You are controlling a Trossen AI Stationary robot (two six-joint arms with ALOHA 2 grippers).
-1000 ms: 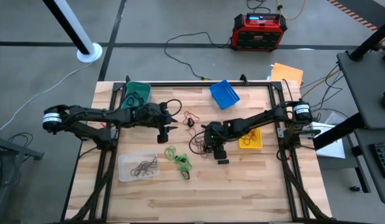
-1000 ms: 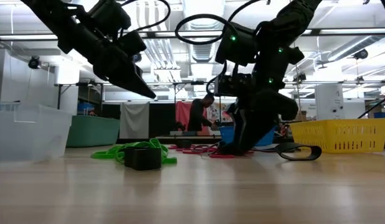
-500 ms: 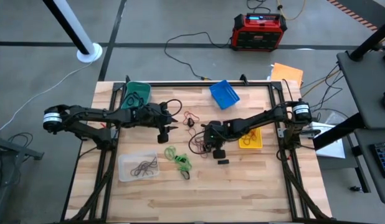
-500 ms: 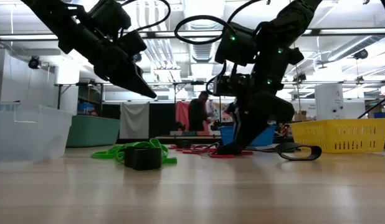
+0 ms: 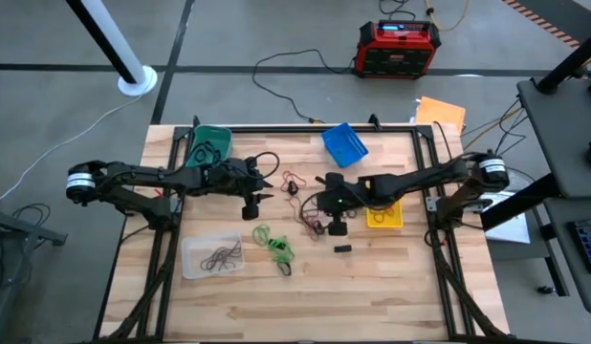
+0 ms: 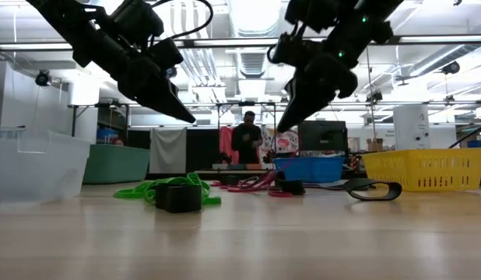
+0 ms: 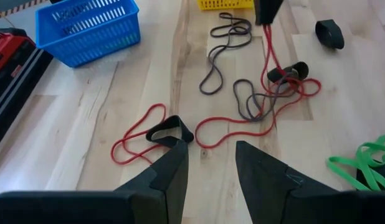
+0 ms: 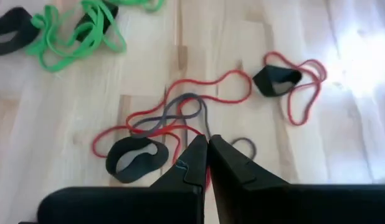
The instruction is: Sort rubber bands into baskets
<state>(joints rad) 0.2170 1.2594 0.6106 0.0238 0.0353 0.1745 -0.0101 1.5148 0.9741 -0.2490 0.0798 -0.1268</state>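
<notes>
Right gripper [image 8: 208,149] pinches a red band [image 8: 180,127] mid-tabletop, lifted above the tangle; left gripper [image 7: 210,163] hovers with fingers apart near the green basket [image 5: 210,139].

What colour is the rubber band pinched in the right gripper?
Red: the right gripper is shut on a red rubber band, clearest in the left wrist view.

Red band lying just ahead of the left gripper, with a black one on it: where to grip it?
Probably at the red band's bare end, away from the black band. The left gripper should come straight down, open fingers straddling the strand: it lies flat, and nothing overlaps it there.
</notes>
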